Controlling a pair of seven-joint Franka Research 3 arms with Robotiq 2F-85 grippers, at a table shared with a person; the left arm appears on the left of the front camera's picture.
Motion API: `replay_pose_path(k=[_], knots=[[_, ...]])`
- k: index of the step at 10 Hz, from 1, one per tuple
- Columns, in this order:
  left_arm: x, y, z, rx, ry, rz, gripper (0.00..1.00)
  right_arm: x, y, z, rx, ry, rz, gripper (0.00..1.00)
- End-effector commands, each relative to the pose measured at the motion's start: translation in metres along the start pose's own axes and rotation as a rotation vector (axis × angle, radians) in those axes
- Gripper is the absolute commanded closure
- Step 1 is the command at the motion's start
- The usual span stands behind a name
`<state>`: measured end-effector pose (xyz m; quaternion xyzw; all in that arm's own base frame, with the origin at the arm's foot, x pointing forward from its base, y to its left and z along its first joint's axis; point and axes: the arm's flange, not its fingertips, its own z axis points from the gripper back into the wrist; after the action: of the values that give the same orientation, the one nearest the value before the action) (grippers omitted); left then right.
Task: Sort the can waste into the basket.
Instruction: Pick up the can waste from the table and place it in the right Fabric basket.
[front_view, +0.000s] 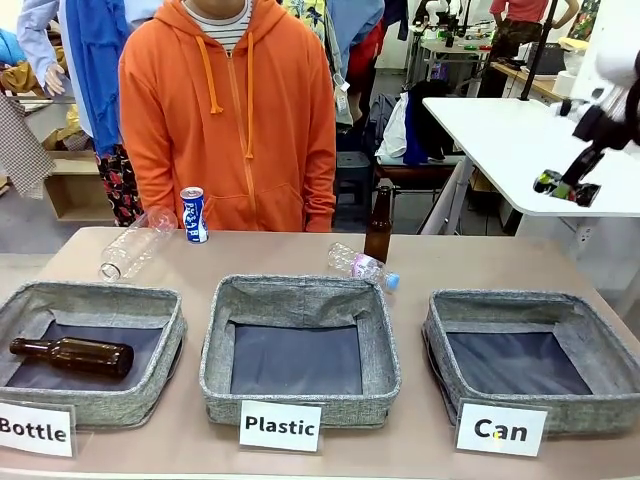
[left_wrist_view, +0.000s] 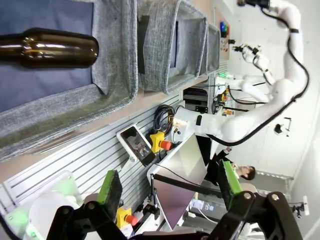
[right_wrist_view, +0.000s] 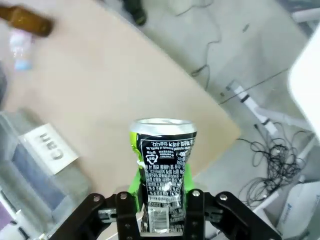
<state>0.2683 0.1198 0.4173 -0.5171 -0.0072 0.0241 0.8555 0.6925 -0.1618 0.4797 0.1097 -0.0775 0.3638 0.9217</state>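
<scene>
The right gripper (right_wrist_view: 162, 202) is clamped on the crushed can (right_wrist_view: 162, 162), which is black with white print, has a silver top and is dented at the waist, standing upright between its 2 green pads. The "Can" basket (right_wrist_view: 70, 172) lies on the near side of it, to its left. The left gripper (left_wrist_view: 169, 187) gapes wide, holding nothing.

The front camera sits at the near edge of the table (front_view: 420, 262), between the arms, and faces across the row of baskets (front_view: 300, 287) to a person (front_view: 228, 120) on the far side. The left wrist camera, rolled sideways, hangs close over the near left corner and looks right along that row. Both views take in the lying brown bottle (front_view: 72, 354) (left_wrist_view: 47, 48). The right wrist camera looks down from high beyond the right end, with the crushed can (right_wrist_view: 162, 170) close before it, and shows a "Can" card (front_view: 500, 429) (right_wrist_view: 50, 148) hidden from the front view.
</scene>
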Motion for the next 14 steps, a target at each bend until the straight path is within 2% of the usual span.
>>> replay_pose_path(k=[1,3,4,5,8,10,12,13,14], knots=[[-0.001,-0.002,0.000,-0.010,0.002,0.011,0.00,-0.027,0.100,0.022,0.136,0.027,0.114,0.73],[-0.001,-0.002,0.000,-0.010,0.002,0.011,0.00,-0.050,0.184,0.026,0.347,0.053,0.447,0.73],[-0.001,-0.002,0.000,-0.010,0.002,0.011,0.00,-0.062,0.219,0.024,0.406,0.022,0.500,0.73],[-0.001,-0.002,0.000,-0.010,0.002,0.011,0.00,-0.076,0.241,0.022,0.302,0.000,0.439,0.73],[-0.001,-0.002,0.000,-0.010,0.002,0.011,0.00,-0.117,0.272,0.018,0.377,-0.047,0.518,0.73],[-0.001,-0.002,0.000,-0.010,0.002,0.011,0.00,-0.132,0.274,0.010,0.376,-0.073,0.607,0.73],[-0.001,-0.002,0.000,-0.010,0.002,0.011,0.00,-0.137,0.272,0.003,0.356,-0.076,0.620,0.73],[-0.001,-0.002,0.000,-0.010,0.002,0.011,0.00,-0.139,0.272,0.002,0.342,-0.084,0.612,0.57],[-0.001,-0.002,0.000,-0.010,0.002,0.011,0.00,-0.140,0.272,0.000,0.320,-0.099,0.615,0.16]])
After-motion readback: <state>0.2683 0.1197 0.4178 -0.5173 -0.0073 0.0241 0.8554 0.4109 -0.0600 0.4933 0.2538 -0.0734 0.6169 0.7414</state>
